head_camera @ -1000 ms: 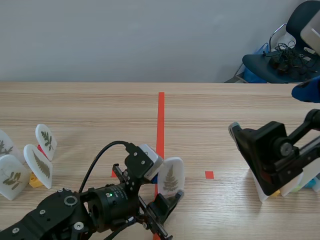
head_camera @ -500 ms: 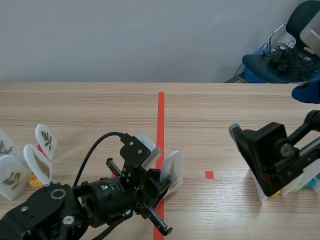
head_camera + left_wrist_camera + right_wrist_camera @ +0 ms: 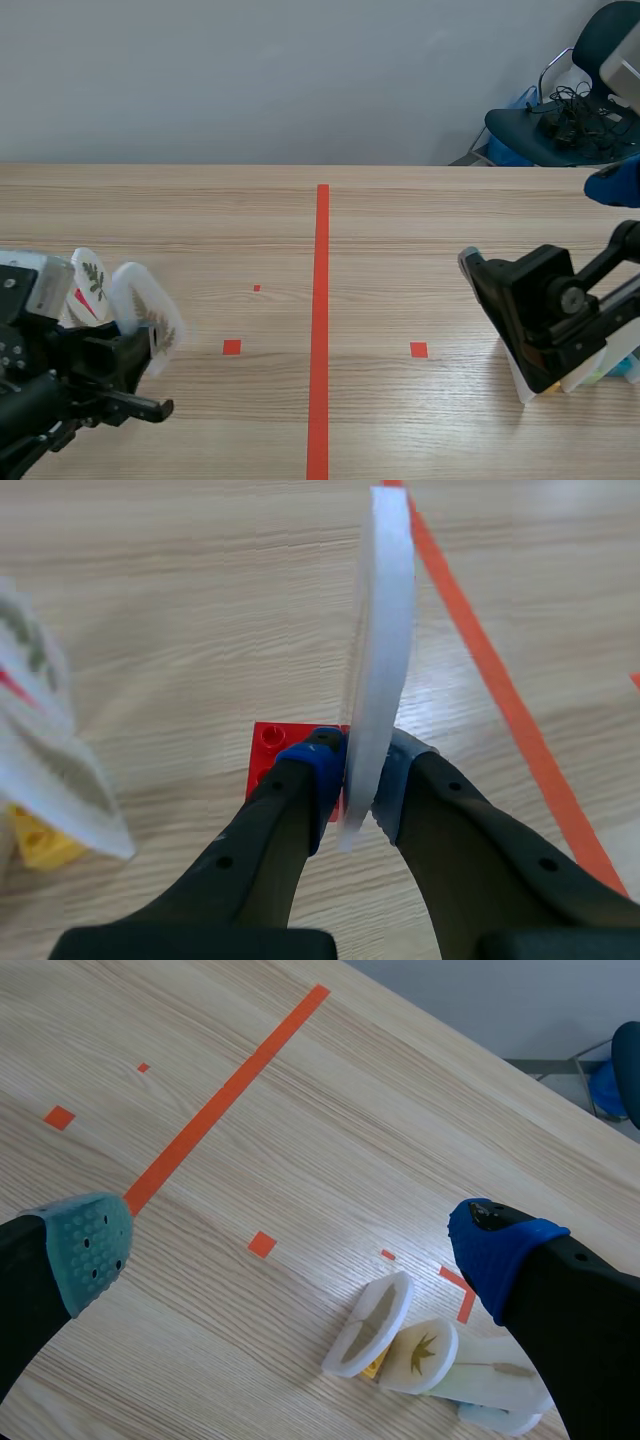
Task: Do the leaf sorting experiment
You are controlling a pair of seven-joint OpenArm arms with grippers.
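My left gripper [image 3: 360, 765] is shut on a white leaf card [image 3: 380, 660] seen edge-on, upright on a red brick base [image 3: 272, 752]. In the scene view this card [image 3: 148, 312] hangs at the table's left in the left gripper [image 3: 125, 355], just right of a standing fern card [image 3: 90, 280]. Beside the fingers lie other leaf cards [image 3: 50, 770] and a yellow brick [image 3: 40, 845]. My right gripper [image 3: 290, 1250] is open and holds nothing; several leaf cards [image 3: 372, 1322] stand close ahead of it. In the scene view the right gripper [image 3: 500, 300] stays at the right.
An orange-red tape line [image 3: 321, 320] runs down the table's middle, with small tape squares [image 3: 232, 347] either side. More cards [image 3: 600, 370] show under the right arm. A chair [image 3: 560, 110] stands beyond the table's far right corner.
The left arm has swung from the centre line far to the left, carrying the leaf card toward the group of cards there. The right arm has not moved.
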